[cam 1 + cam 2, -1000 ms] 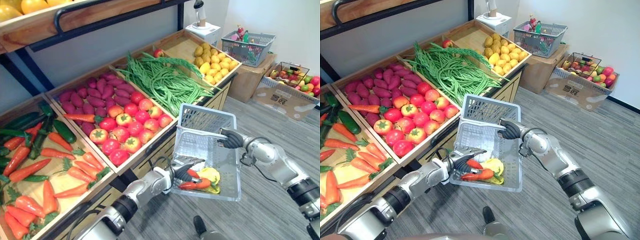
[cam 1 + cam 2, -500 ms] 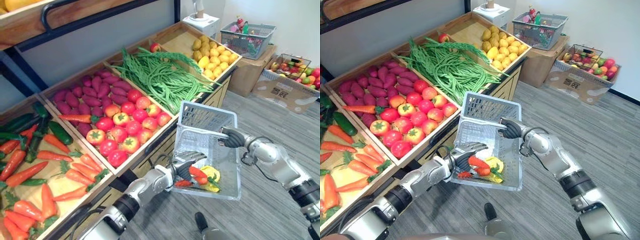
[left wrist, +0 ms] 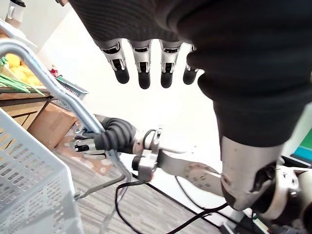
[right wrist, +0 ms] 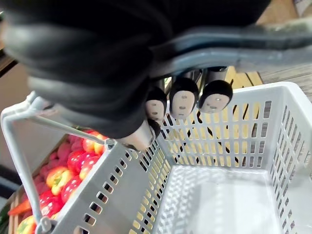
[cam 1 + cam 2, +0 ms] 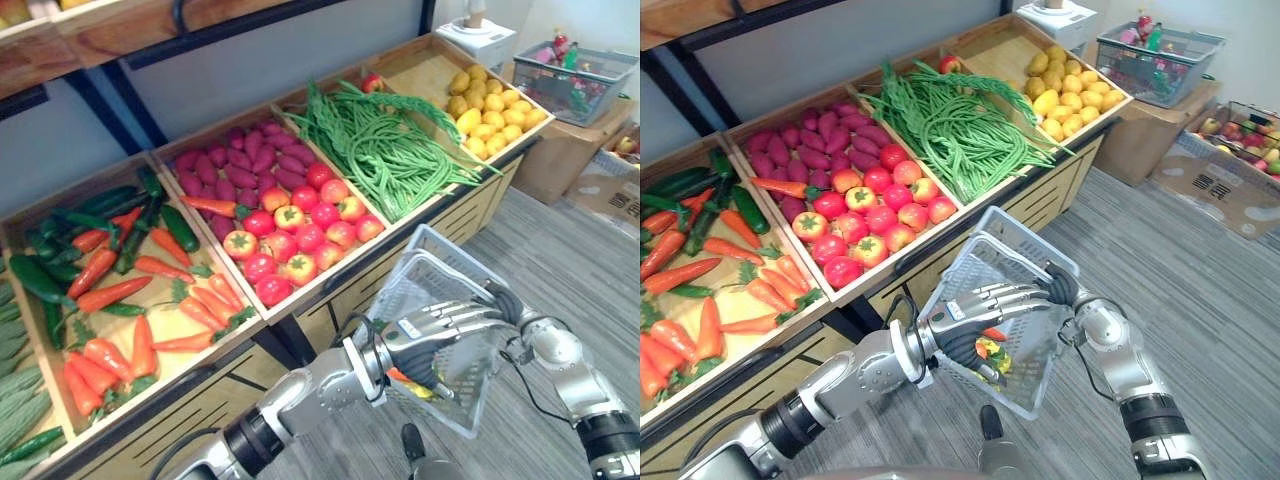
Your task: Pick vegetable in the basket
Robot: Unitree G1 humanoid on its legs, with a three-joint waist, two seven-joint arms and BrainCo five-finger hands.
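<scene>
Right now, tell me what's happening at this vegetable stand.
The right robot hand holds a grey basket by its handle, tilted, beside the wooden vegetable stand. The left robot hand hovers over the basket with straight fingers, holding nothing. A few red and yellow vegetables lie in the basket's bottom.

Vegetables [image 5: 989,349] partly behind left hand [image 5: 975,308]

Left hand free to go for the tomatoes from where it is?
Probably yes. The left hand hovers open and empty over the basket that the right hand holds; the tomatoes lie uncovered in the open crate beside it, nothing between.
</scene>
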